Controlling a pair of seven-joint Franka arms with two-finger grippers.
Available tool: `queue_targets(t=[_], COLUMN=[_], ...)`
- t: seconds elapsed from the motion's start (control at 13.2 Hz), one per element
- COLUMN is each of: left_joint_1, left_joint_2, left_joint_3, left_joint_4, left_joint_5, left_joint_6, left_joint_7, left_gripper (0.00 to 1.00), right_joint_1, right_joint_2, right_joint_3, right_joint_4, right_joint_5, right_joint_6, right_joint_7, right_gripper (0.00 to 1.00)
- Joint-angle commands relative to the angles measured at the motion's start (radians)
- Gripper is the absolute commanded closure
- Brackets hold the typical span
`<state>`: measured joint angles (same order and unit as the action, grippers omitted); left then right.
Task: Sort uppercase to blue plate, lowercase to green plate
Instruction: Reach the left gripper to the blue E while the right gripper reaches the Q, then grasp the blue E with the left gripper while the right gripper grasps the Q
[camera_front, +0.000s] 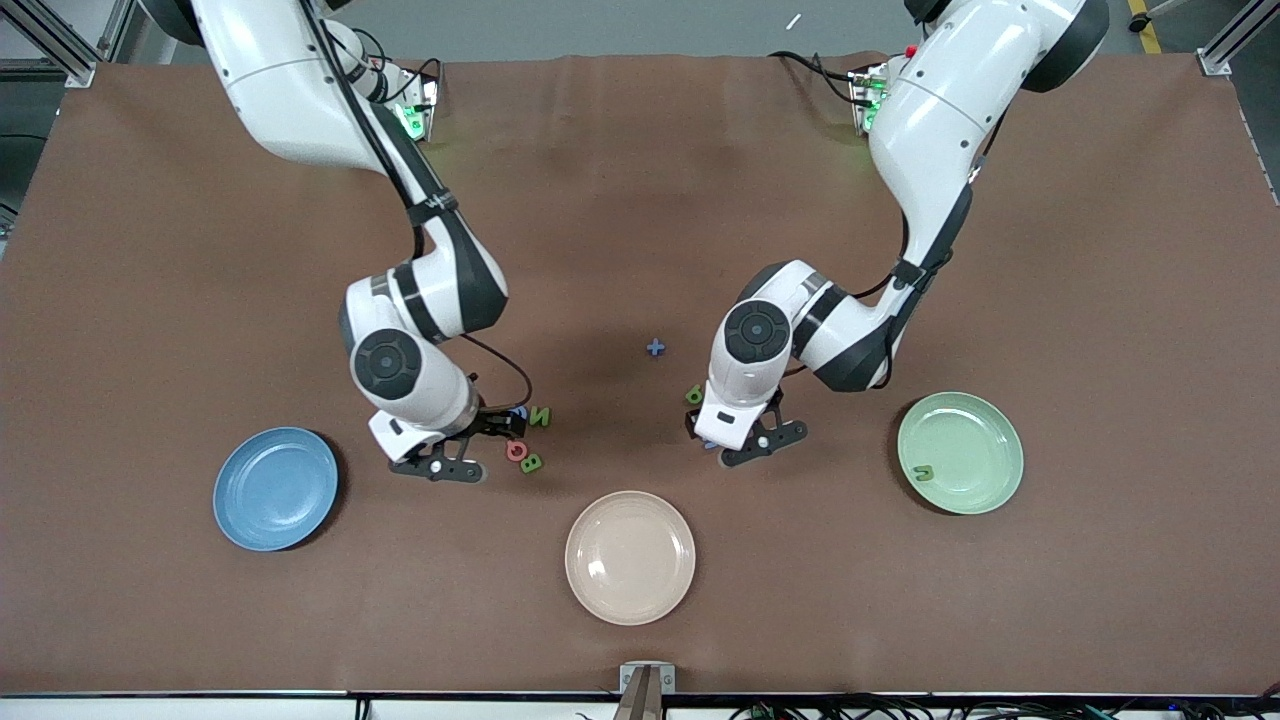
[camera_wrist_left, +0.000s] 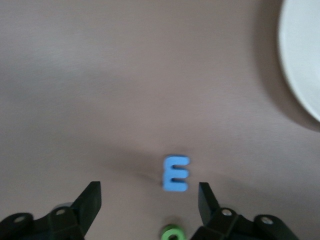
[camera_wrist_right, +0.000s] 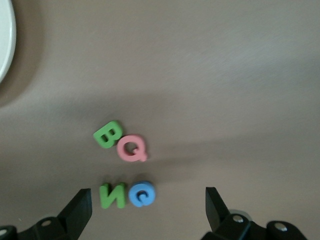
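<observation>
From the front we see the green plate holding one green letter and the blue plate bare. The right gripper, spread, shows us B, Q, N and G. The left gripper, spread, frames the blue E.

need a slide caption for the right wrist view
Open right gripper hovering over four uppercase letters: green B, pink Q, green N, blue G.

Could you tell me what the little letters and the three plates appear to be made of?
The letters, like the blue E and pink Q, look like matte foam or soft plastic: thick, rounded edges, no shine. The blue plate, green plate and cream plate look glossy, likely melamine or glazed ceramic.
</observation>
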<state>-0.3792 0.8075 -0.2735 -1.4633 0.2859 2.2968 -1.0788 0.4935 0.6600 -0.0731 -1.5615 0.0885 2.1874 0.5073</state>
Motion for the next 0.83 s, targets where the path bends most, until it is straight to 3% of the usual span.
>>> queue_targets(t=[0.0,0.53,0.76], left_joint_1=[-0.004,-0.026,-0.024], left_joint_2=[0.050,0.111,0.117], left_joint_3=[0.005,0.011,0.013], left_joint_4=[0.041,0.078,0.075], left_joint_5=[-0.014,-0.017,-0.017], left_joint_6=[0.053,0.069,0.069], left_joint_7=[0.045,-0.009,-0.019], left_gripper=[0.19,0.30,0.43], right_joint_1=[0.013,0.074,0.080], right_joint_2=[0.038,0.102,0.121], right_joint_3=[-0.008,-0.008,-0.010], right_joint_4=[0.009,0.008,0.009], right_joint_5=[0.013,0.013,-0.006], right_joint_6=[0.020,0.129,0.181], right_joint_7=[0.016,0.052,0.042], right_gripper=[0.00,0.01,0.02])
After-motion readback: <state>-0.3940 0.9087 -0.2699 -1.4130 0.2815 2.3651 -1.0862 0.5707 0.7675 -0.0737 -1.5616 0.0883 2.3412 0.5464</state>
